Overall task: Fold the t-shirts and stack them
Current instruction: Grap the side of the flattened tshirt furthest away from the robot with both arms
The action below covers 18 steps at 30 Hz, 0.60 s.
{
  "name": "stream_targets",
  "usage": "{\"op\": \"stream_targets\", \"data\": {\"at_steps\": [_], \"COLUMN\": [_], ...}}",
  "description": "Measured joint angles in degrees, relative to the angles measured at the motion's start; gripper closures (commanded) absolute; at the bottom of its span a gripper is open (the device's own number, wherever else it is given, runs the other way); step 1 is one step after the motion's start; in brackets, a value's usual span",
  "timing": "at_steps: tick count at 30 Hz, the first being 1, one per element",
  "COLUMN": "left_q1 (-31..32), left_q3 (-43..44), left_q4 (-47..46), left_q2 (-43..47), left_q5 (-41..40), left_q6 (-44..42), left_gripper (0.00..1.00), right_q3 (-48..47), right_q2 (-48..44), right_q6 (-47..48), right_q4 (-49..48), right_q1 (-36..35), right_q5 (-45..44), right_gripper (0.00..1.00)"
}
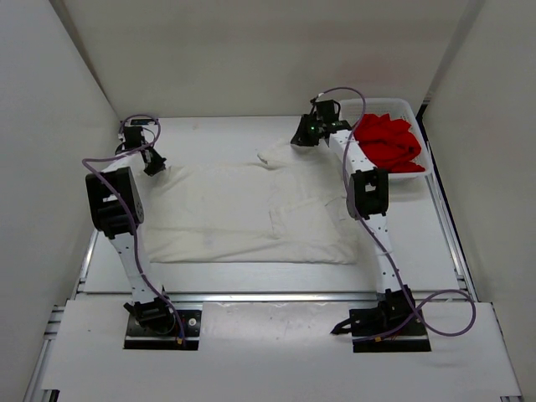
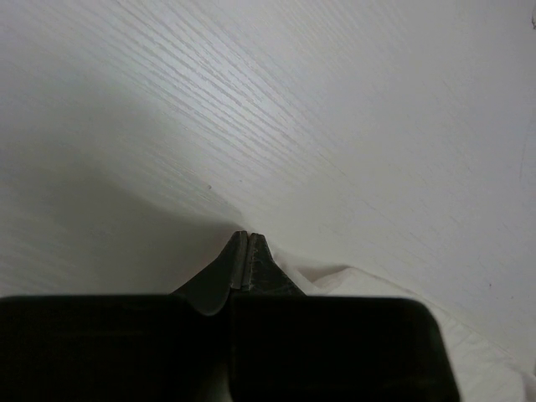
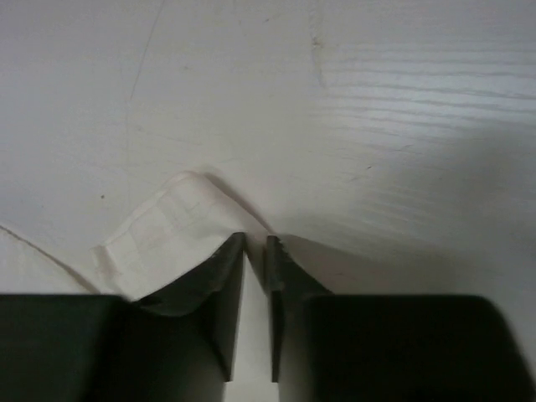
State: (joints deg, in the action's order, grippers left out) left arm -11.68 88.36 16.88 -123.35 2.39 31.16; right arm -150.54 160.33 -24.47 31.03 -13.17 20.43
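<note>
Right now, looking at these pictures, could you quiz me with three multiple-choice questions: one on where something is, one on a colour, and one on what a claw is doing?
1. Where is the red t-shirt?
A) in the white basket at the far right
B) spread out flat
C) folded at the near edge

2. What colour is the spread-out t-shirt?
A) green
B) red
C) white

3. How do the fingers of the left gripper stand?
A) wide apart
B) pressed together
C) bent backwards

Answers:
1 A: the red cloth lies bunched inside the basket's walls.
2 C: the top view shows white cloth lying flat between the two arms.
3 B: the left wrist view shows the two tips touching with no gap.
</note>
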Motion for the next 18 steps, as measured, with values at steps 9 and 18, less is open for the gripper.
{"op": "stream_targets", "data": {"at_steps": [9,18], "left_q1": [-0.3,-1.0], "left_q3": [-1.4,-11.5], "left_q4": [-1.0,-4.1], "left_q2": [0.9,11.8], "left_q5": [0.6,3.0], "left_q6": [0.7,2.1], "left_gripper": [1.0,1.0], "right_q3": [-5.1,-6.3], "right_q2": [-0.5,-4.7], "right_q6": [5.0,12.0], "right_q4": [5.6,23.4], "right_q1": [-1.8,-4.3], "right_q5": [-3.0,-9.7], "right_gripper": [1.0,1.0]}}
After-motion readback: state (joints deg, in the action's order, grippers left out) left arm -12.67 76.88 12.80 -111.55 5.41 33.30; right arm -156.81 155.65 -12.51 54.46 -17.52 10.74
